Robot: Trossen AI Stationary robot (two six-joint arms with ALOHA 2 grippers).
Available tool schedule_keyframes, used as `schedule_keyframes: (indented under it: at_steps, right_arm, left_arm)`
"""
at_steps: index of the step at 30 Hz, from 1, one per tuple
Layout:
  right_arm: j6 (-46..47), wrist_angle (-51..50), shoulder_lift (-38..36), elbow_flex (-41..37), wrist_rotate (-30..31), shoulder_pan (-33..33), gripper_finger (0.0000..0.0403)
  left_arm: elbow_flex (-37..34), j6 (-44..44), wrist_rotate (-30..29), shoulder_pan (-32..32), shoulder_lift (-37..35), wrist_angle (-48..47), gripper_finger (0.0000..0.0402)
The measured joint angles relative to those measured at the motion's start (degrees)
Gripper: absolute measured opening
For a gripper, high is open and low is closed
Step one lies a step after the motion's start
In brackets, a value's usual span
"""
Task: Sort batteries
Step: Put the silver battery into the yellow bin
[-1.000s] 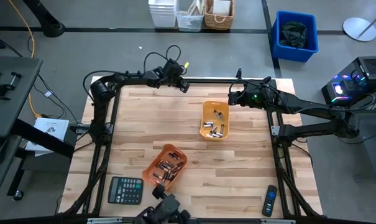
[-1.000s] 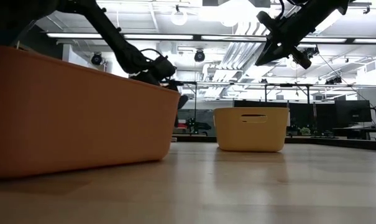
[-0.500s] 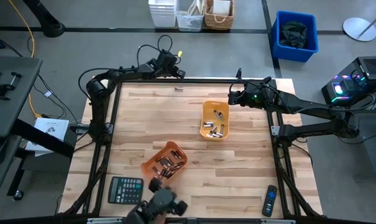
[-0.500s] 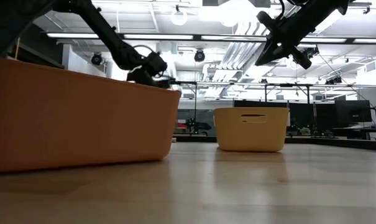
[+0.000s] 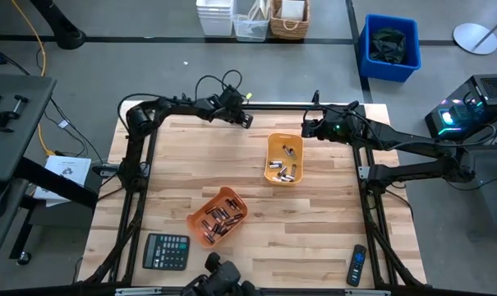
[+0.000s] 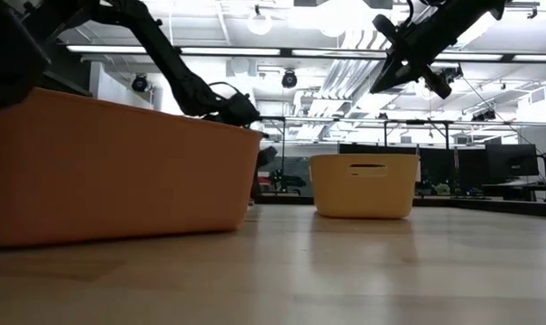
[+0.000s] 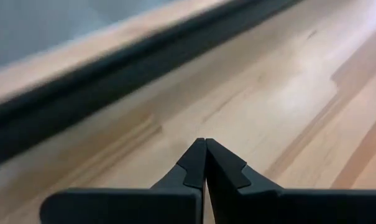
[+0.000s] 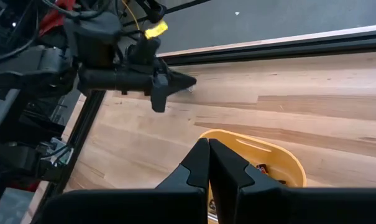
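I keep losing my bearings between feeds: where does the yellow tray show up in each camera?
High view: yellow tray, right of centre, batteries inside.
Low view: right of centre, standing beyond the orange tray.
Left wrist view: not in it; only bare table.
Right wrist view: just beyond the shut right end effector, rim at.
Shared landmark: the left end effector, also in the right wrist view.

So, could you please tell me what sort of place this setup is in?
Most likely a robotics lab or workshop: a wooden table ringed by a black frame, rows of monitors on desks behind it, ceiling strip lights, and a blue bin on a grey floor.
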Motion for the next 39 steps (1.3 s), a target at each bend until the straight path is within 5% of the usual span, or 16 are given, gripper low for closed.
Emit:
schedule_keyframes:
  at_steps: [24, 30, 33, 39]
  right_arm:
    - [1.3, 0.1, 0.0, 0.0, 0.0, 0.5, 0.0]
    - [1.3, 0.1, 0.1, 0.0, 1.6, 0.5, 0.0]
    - [1.3, 0.1, 0.1, 0.0, 2.5, 0.5, 0.0]
    - [1.5, 0.1, 0.1, 0.0, 1.9, 0.5, 0.0]
  left_arm:
    - [-0.1, 0.0, 3.7, -0.5, -4.4, -17.4, 0.0]
    - [0.2, 9.1, -6.6, 1.5, -12.0, -21.9, 0.0002]
    - [0.0, 12.9, -10.0, 2.7, -11.9, -22.5, 0.0012]
    - [-0.5, 13.3, -3.6, 6.3, -7.2, -26.7, 0.0069]
